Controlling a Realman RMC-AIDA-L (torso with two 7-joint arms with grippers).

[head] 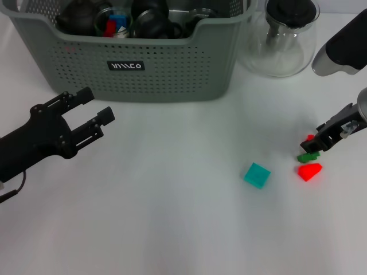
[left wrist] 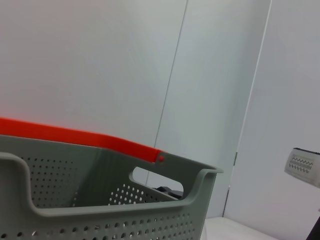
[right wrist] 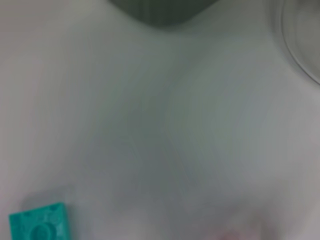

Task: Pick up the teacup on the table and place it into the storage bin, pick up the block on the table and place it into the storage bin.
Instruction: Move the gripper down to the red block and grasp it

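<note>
At about four o'clock on the white table [head: 172, 229], the right gripper [head: 319, 141] sits low among small blocks: a green block [head: 308, 156] right at its tips, a red wedge-shaped block [head: 309, 171] just beside that, and a teal square plastic block [head: 257, 175] a little further toward the centre, also seen in the right wrist view [right wrist: 40, 227]. Whether its fingers are spread or closed on anything I cannot tell. The left gripper [head: 86, 117] hovers at nine o'clock with its fingers spread wide and empty, in front of the large grey-green perforated plastic storage bin [head: 172, 74] at twelve o'clock, which already holds dark cups and coloured pieces. A clear glass carafe with a black lid [head: 282, 37] stands just beside the bin at one o'clock. To do the block pick well, the right gripper should centre on one block only, close squarely, lift straight up, and swing wide of the carafe.
</note>
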